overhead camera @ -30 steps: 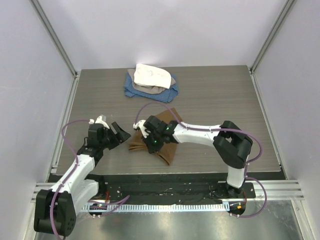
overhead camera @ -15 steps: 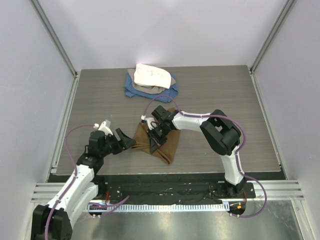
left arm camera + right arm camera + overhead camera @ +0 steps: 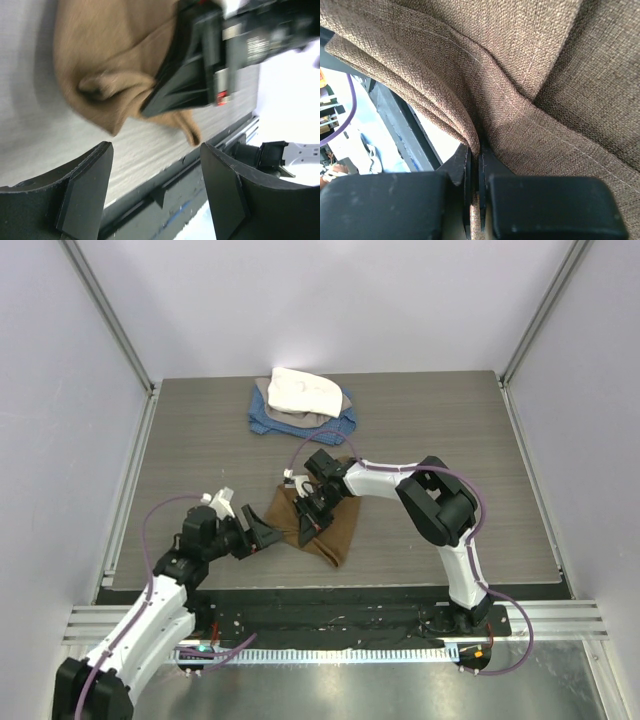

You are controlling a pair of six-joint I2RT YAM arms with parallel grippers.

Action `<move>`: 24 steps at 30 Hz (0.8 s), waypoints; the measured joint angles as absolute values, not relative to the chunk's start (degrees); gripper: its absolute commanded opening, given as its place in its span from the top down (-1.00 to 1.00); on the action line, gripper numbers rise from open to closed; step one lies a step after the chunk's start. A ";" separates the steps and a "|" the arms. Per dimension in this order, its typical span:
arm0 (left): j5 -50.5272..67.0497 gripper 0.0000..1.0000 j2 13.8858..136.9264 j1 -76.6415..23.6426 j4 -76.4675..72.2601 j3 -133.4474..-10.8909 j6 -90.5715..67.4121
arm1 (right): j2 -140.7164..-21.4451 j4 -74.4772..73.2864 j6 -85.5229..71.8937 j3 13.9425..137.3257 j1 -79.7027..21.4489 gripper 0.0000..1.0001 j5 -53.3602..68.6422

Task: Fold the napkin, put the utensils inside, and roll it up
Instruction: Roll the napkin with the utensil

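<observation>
Pinches a raised fold of the crumpled tan-brown napkin (image 3: pixel 340 532) (image 3: pixel 100 50) (image 3: pixel 530 70) in the right gripper (image 3: pixel 311 512) (image 3: pixel 476 167), jaws tight together on the cloth, by the middle of the surface's (image 3: pixel 200 440) near edge. Holds the left gripper (image 3: pixel 263 533) (image 3: pixel 155 150) spread apart, nothing in it, just beside the napkin's left corner.

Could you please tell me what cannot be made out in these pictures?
- Spoon: in no view; whether the napkin covers it cannot be told.
- Napkin's folds: in the top view the right gripper, shut on it, covers them; the right wrist view is too close.
- Left wrist view: blurred, napkin cut off at the top edge.
</observation>
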State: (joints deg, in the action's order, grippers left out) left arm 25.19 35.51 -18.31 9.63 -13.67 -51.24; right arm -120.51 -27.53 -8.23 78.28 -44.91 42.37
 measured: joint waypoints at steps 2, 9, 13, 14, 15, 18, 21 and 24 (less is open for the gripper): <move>25.76 -0.50 38.94 -18.74 10.39 -13.69 -51.92 | -120.51 -27.51 -8.29 78.28 -44.88 0.98 42.37; 27.38 -0.50 52.82 -21.80 9.21 -14.44 -52.07 | -120.55 -27.51 -8.54 78.28 -44.88 0.98 42.33; 27.70 -0.48 54.89 -22.57 3.01 -14.98 -52.77 | -120.68 -27.53 -8.82 78.32 -44.88 0.98 42.37; 27.66 -0.48 55.44 -22.59 0.80 -15.22 -53.39 | -120.68 -27.53 -8.91 78.32 -44.88 0.98 42.37; 27.62 -0.48 55.90 -22.59 -0.47 -15.46 -53.67 | -120.70 -27.53 -8.97 78.32 -44.88 0.98 42.37; 27.03 -0.48 58.11 -22.61 -5.28 -16.67 -54.65 | -120.70 -27.53 -9.04 78.32 -44.88 0.98 42.35; 25.82 -0.46 60.62 -22.59 -9.96 -17.15 -55.53 | -120.70 -27.53 -9.06 78.32 -44.88 0.98 42.35; 24.67 -0.45 63.00 -22.31 -13.19 -17.15 -56.62 | -120.70 -27.53 -9.10 78.32 -44.88 0.98 42.35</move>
State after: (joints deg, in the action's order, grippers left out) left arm 24.67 63.00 -22.31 -13.19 -17.15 -56.62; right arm -120.70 -27.53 -9.10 78.32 -44.88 42.35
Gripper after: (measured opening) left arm 0.731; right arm 0.065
